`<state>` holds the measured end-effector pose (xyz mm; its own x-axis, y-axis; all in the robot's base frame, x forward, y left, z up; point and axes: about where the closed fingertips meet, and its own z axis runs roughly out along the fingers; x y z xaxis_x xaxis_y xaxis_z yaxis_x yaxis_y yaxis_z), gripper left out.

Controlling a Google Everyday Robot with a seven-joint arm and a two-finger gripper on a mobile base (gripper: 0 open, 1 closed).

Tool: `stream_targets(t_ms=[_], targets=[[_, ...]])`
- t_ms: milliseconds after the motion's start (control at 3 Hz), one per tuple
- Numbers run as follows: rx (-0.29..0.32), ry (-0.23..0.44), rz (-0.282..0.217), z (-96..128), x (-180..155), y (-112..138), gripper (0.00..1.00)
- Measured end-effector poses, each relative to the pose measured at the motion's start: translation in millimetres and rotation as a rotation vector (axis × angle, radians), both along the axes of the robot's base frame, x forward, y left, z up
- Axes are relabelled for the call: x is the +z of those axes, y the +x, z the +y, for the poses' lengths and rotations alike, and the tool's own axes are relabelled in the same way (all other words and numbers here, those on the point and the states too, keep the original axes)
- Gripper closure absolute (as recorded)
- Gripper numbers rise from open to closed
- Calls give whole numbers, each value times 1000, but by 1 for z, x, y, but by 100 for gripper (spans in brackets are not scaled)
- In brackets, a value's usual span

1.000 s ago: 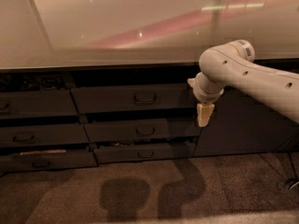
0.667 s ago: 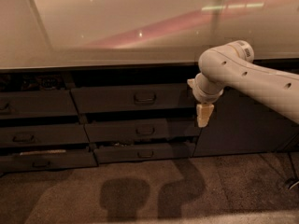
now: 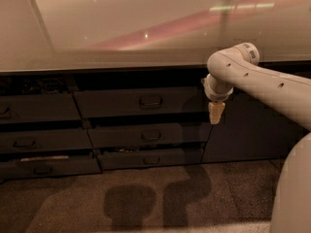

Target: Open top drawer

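Observation:
The top drawer is the wide dark front just under the counter in the middle column. Its small loop handle sits at the centre, and the front lies flush with its neighbours. My gripper hangs pointing down at the drawer's right end, to the right of the handle and at about its height. The cream fingers are wide open with nothing between them. My white arm comes in from the right.
Two shorter drawers lie below the top one. A second column of drawers stands to the left, a plain cabinet door to the right. A pale countertop overhangs them. Carpet floor lies in front.

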<state>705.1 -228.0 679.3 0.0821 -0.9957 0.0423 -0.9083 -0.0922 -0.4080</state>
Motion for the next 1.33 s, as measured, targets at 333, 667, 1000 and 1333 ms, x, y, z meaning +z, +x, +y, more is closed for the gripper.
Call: stream_targets(t_ms=[333,667,1000,1333], targets=[[85,257,71,-6,-18,2,0],[181,389,80,-1,-11,7,0],[181,389,81,-1,-11,8,0],[190,347,117,13,-18,29,0]])
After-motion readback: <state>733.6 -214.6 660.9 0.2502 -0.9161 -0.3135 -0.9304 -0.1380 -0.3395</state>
